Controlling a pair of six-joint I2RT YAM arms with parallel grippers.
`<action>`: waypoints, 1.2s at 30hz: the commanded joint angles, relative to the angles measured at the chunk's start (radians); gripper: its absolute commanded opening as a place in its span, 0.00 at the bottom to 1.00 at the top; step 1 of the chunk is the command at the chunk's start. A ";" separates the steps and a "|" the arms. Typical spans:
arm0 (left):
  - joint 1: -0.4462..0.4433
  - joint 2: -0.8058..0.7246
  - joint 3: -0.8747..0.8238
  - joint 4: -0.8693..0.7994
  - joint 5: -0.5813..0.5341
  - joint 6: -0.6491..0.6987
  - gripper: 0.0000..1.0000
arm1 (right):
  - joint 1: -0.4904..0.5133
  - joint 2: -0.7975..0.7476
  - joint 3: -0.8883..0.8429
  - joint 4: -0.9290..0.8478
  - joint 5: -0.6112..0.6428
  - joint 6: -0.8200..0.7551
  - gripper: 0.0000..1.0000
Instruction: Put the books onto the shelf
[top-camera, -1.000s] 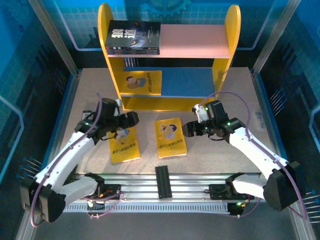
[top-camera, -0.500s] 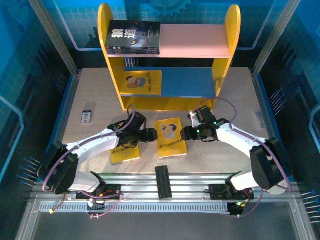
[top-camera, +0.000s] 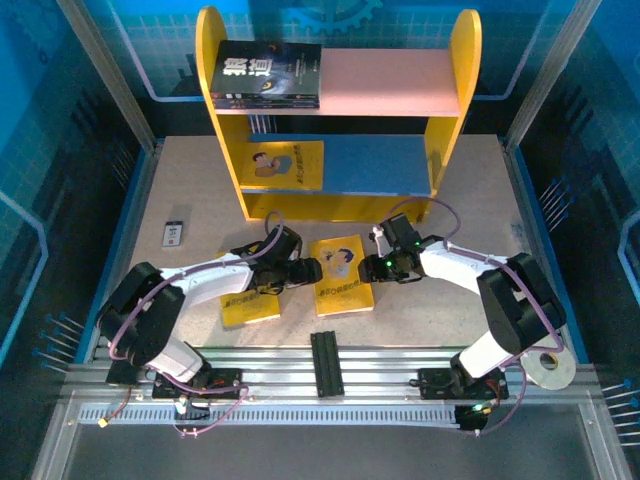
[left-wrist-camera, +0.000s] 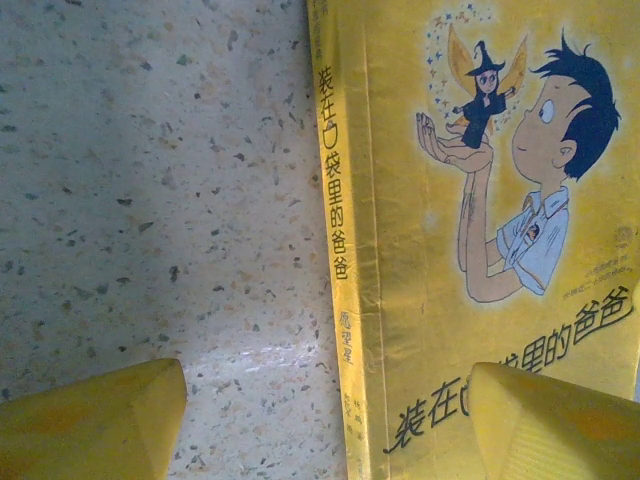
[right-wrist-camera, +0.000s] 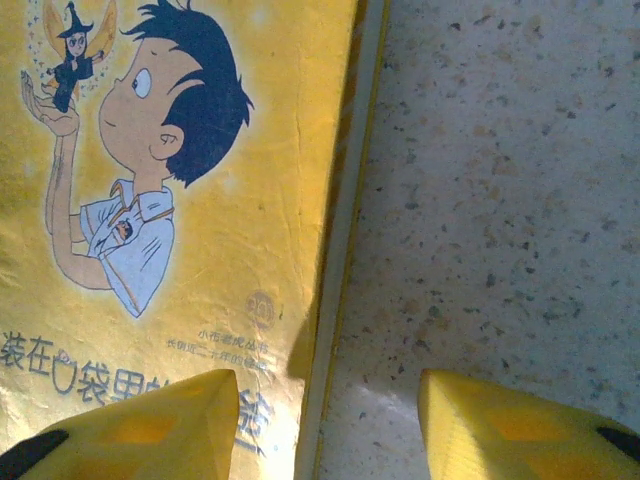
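Could pinch and buckle the thin yellow paperback (top-camera: 341, 275) lying flat on the bench (top-camera: 470, 190) at 6 o'clock from the shelf (top-camera: 452, 100), left claw (top-camera: 312, 270) wide astride its 9 o'clock spine, right claw (top-camera: 368, 268) narrower astride its 3 o'clock edge, neither gripping

Robot lab cell: blue panelled walls (top-camera: 40, 120), aluminium rails (top-camera: 380, 362)

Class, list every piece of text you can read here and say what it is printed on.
"装在口袋里的爸爸": spine and cover of the thin yellow cartoon paperback on the table.
"狼道": cover of the dark navy paperback on the pink top board.
Smaller print on both books: too blurred to read.
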 joint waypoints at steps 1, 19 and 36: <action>-0.009 0.016 0.033 0.032 0.029 -0.012 0.75 | 0.022 0.023 0.022 0.021 0.009 0.007 0.51; -0.052 0.091 0.066 0.052 0.037 -0.023 0.74 | 0.046 0.069 0.012 0.038 0.033 0.013 0.34; -0.073 0.080 0.148 0.155 0.120 0.015 0.72 | 0.112 0.173 0.013 0.122 0.001 0.051 0.27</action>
